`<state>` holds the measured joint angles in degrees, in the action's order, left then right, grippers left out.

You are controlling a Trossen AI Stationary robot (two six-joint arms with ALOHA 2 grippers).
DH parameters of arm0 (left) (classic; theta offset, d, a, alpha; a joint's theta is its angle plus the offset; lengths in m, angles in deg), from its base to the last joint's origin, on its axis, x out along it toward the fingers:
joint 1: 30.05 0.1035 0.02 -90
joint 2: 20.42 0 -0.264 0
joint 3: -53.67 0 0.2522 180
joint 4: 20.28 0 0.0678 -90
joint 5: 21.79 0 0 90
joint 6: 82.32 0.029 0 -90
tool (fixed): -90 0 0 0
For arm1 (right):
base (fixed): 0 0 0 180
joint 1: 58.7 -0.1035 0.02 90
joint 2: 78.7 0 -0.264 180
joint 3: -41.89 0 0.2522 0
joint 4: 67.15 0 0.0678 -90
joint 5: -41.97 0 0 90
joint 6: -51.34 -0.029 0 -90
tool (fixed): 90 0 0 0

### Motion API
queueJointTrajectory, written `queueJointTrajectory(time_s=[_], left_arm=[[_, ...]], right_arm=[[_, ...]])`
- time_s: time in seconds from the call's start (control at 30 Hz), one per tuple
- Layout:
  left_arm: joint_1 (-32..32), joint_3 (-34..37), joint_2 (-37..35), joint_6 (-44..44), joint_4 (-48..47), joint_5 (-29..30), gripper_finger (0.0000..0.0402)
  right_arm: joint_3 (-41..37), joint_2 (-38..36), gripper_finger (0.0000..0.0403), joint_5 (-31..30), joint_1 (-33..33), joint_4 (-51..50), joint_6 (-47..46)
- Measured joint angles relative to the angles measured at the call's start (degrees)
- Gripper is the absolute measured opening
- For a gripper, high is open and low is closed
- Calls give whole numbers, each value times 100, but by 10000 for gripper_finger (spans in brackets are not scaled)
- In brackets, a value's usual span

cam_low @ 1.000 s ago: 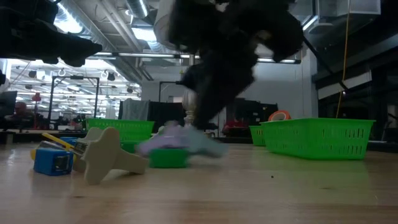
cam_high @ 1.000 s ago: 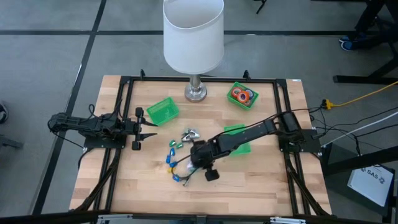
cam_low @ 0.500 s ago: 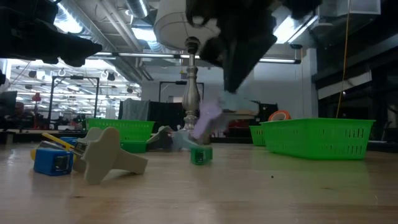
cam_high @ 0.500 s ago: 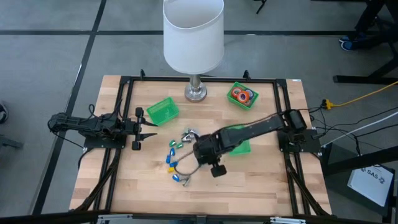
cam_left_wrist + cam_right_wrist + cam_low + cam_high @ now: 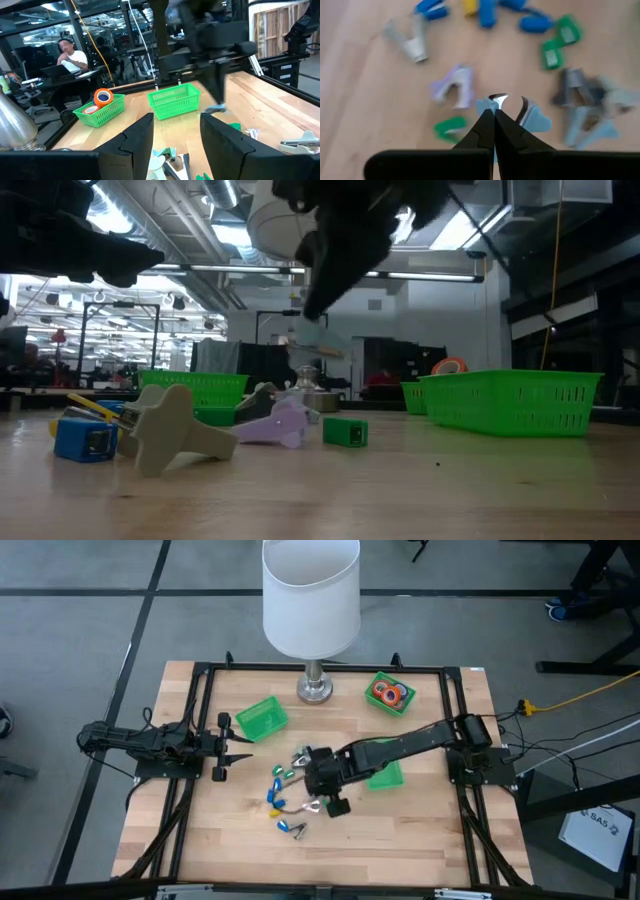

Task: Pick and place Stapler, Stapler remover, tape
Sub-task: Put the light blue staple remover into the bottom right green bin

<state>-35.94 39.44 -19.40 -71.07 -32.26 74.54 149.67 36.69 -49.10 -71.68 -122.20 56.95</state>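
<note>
right gripper (image 5: 494, 116) is clenched on a pale blue remover (image 5: 527, 116), lifted over the pile. thin pinch on one wing, so it could twist loose mid-carry and miss the bin (image 5: 383, 774) beside it.

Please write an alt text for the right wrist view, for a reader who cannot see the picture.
The right pincer, shut on a pale blue claw-shaped staple remover, hangs above the wooden table. Below lie scattered a lilac claw-shaped staple remover, small green oblong staplers, small blue oblong staplers and grey claw-shaped staple removers.
</note>
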Motion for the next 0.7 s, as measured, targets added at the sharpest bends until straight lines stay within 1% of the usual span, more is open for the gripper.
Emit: queueJointTrajectory(time_s=[0.07, 0.13, 0.2, 0.23, 0.43, 0.6, 0.7], left_arm=[[0, 0, -2, 0, 0, 0, 157], [-1, -2, -2, 0, 0, 0, 157], [-1, -1, 0, 0, -1, 0, 157], [0, -1, 0, 0, -1, 0, 157], [0, -2, -2, 0, 0, 0, 157], [0, 0, 0, 0, 0, 0, 157], [-1, -1, 0, 0, -1, -3, 157]], right_arm=[[0, -15, 0, -16, 80, 161, 45], [0, -16, 0, -186, 121, 338, 63], [2, -16, 0, -422, 117, 327, 65], [4, -21, 0, -446, 122, 265, 53], [4, -319, 0, -219, 319, -499, -509], [9, -977, 0, -187, 339, -940, -915], [9, -1319, 0, -228, 344, -1645, -1268]])
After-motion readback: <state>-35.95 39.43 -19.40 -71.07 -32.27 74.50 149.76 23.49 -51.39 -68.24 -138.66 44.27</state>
